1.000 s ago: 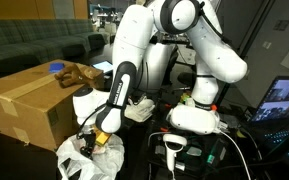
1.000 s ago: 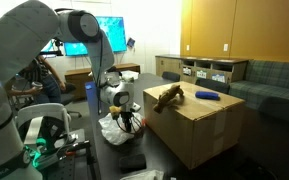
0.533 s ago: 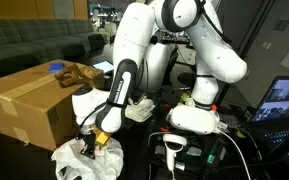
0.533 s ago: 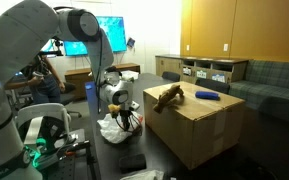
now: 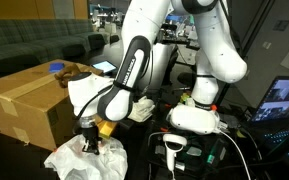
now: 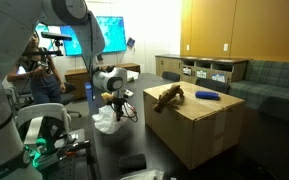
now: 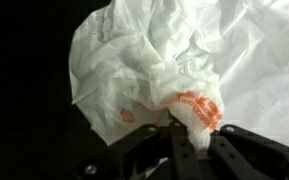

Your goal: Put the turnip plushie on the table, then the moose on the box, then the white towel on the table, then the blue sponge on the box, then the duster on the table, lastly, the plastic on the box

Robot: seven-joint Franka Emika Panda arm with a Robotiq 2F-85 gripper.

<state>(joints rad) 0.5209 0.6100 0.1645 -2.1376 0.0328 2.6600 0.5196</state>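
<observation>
The plastic point(image 7: 154, 70) is a crumpled white bag with orange print. In the wrist view a fold of it is pinched between the fingers of my shut gripper point(image 7: 197, 142). In both exterior views the plastic point(image 5: 84, 160) point(image 6: 106, 120) hangs bunched just under the gripper point(image 5: 90, 143) point(image 6: 119, 103), beside the cardboard box point(image 5: 24, 105) point(image 6: 194, 130). The brown moose point(image 5: 79, 73) point(image 6: 167, 96) and the blue sponge point(image 5: 56, 68) point(image 6: 206, 95) lie on top of the box. I cannot make out the turnip plushie or the duster.
The robot base point(image 5: 196, 118) stands at the right of the dark table point(image 6: 154, 160). A scanner and cables point(image 5: 174, 150) lie near it. A flat dark object point(image 6: 132, 160) lies at the table's front. Shelves and a sofa point(image 6: 264, 75) are behind the box.
The jaws have closed on the plastic. The arm has risen and pulled the bag up with it, away from the table.
</observation>
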